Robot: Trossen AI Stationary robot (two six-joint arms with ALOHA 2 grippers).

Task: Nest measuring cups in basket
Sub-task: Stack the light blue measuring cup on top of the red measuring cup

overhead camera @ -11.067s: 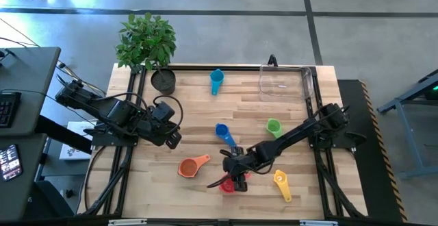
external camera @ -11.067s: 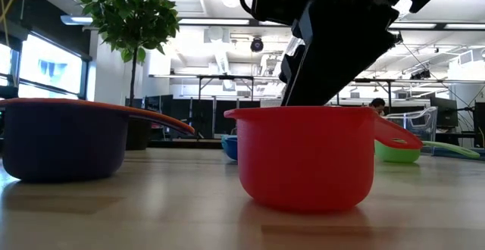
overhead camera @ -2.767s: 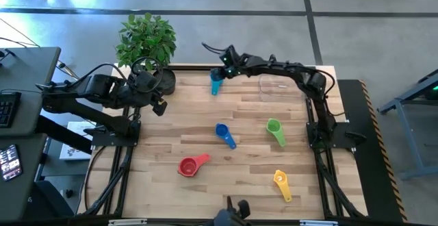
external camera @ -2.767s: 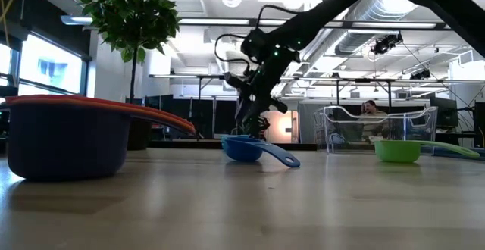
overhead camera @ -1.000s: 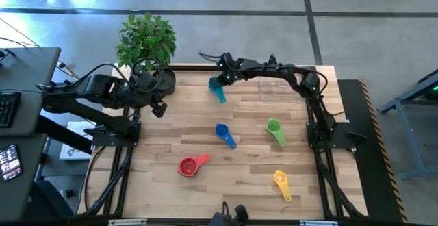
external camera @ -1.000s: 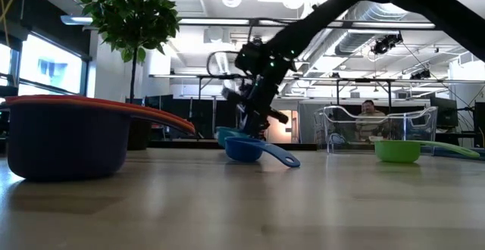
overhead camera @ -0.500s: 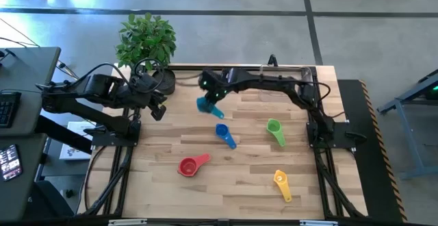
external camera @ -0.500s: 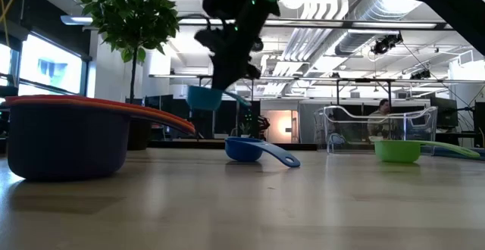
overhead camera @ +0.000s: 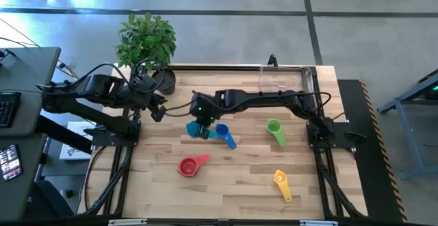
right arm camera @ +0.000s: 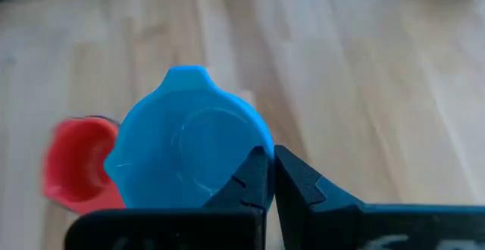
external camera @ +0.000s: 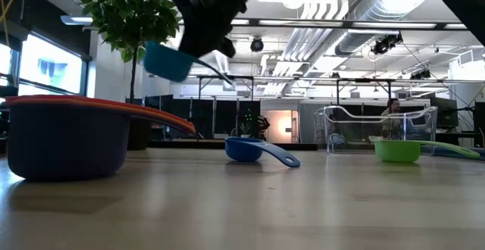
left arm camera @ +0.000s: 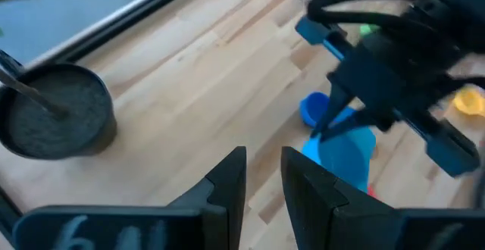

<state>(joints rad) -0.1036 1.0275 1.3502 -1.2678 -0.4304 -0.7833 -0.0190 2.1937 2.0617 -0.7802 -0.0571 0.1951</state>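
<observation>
The right gripper (overhead camera: 200,127) reaches out over the middle of the wooden counter (overhead camera: 239,178), its fingers (right arm camera: 258,176) clenched on the rim of the teal measuring cup (overhead camera: 197,129), which hangs in the air clear of the wood; from table height the teal cup (external camera: 168,60) shows lifted well above the surface. Just beside it, towards the right arm's side, the blue measuring cup (overhead camera: 224,133) lies on the counter, handle pointing towards the front edge. The red measuring cup (overhead camera: 189,166) sits nearer the front, and in the right wrist view it shows below and beyond the held cup. The green measuring cup (overhead camera: 275,129) lies further towards the right arm's side, and the yellow measuring cup (overhead camera: 281,182) rests near the front right corner. The clear basket (overhead camera: 286,80) stands at the back right of the counter, well apart from the carried cup, with no cup visible inside it. A purple cup with an orange one over it (external camera: 68,136) fills the near left of the low view. The left gripper (overhead camera: 156,108) waits over the back left of the counter near the black plant pot (overhead camera: 161,81), its fingers (left arm camera: 227,178) parted a little and holding nothing.
</observation>
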